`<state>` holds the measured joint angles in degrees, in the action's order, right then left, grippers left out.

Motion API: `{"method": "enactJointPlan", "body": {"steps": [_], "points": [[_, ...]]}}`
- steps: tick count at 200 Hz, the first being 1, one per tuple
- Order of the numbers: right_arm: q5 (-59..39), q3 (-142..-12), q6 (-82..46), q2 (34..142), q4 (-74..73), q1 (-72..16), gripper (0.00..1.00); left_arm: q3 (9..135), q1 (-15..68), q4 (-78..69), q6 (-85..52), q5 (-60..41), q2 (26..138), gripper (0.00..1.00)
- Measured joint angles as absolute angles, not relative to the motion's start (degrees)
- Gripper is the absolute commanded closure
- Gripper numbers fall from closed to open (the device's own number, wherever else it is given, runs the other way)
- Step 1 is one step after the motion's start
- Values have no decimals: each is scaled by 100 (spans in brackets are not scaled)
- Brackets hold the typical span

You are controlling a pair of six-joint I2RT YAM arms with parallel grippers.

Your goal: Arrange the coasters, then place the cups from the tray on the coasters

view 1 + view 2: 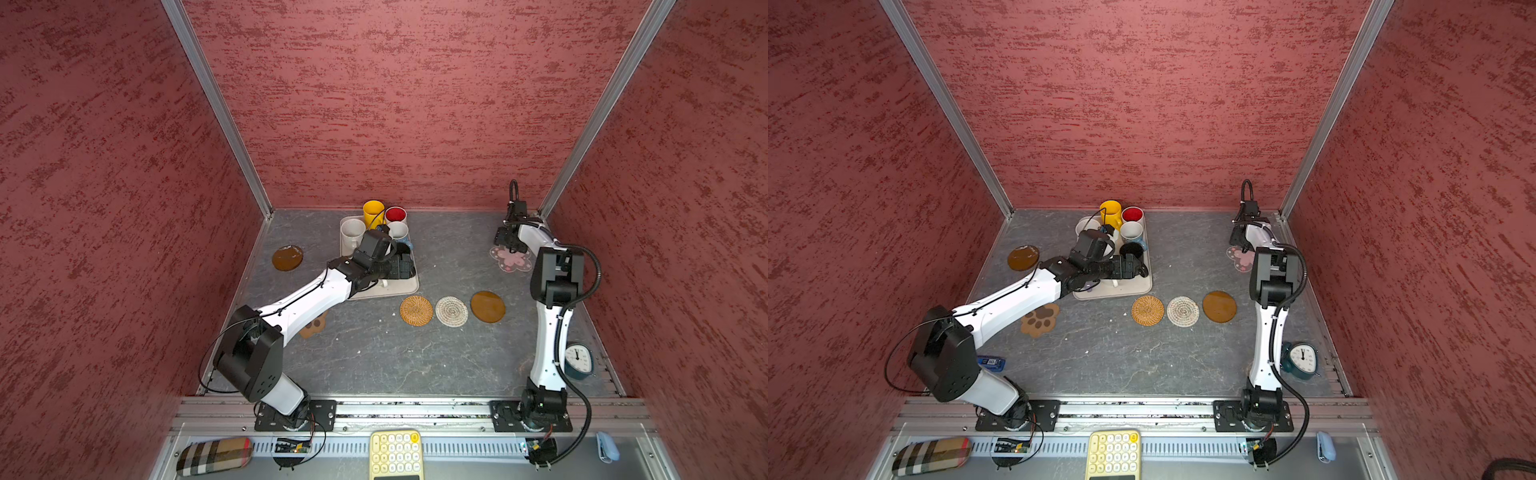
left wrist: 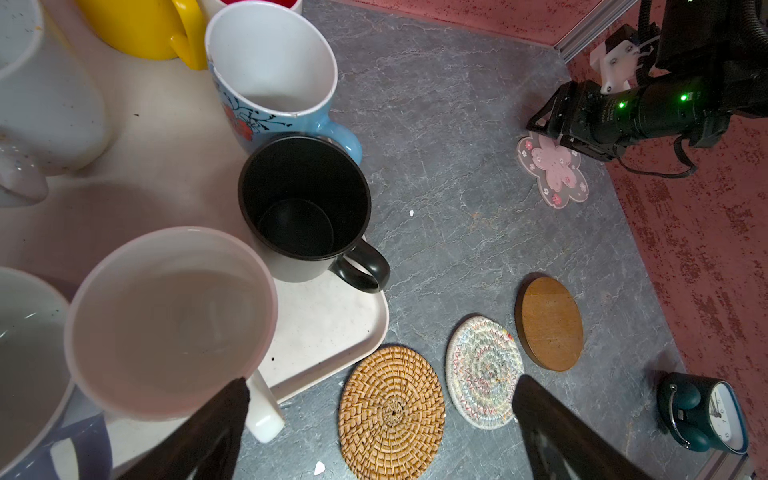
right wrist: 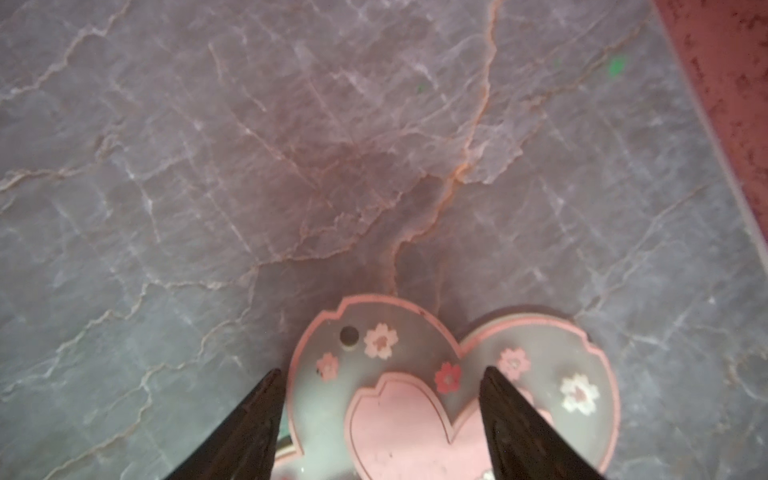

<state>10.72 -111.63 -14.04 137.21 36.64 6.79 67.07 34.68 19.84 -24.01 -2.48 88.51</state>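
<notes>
Pink flower coaster (image 2: 552,170), flat under the spread right end effector (image 3: 381,370), may skid when pinched; the wide-spread left end effector (image 2: 381,378) could topple crowded cups (image 2: 305,208).

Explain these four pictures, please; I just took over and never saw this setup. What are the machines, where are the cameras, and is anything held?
Two robot arms, the left arm and the right arm, stand at the near edge of a grey table. Two pictures look down from overhead, almost the same view. The other two come from a camera on each arm's wrist.

The cups, such as the yellow cup and black cup, stand on the beige tray. Coasters lie bare on the table: rattan coaster, woven coaster, brown disc, second brown disc, paw coaster, flower coaster.

The left gripper is open beside a pale cup on the tray. The right gripper is open over the flower coaster. Neither holds anything.
</notes>
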Motion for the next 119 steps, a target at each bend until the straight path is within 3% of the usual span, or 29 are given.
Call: {"method": "enactJointPlan", "body": {"steps": [119], "points": [[1074,-10348,-1337,13220,3387,681,27,6471,3548,1826,-2484,-161,8696,1]]}}
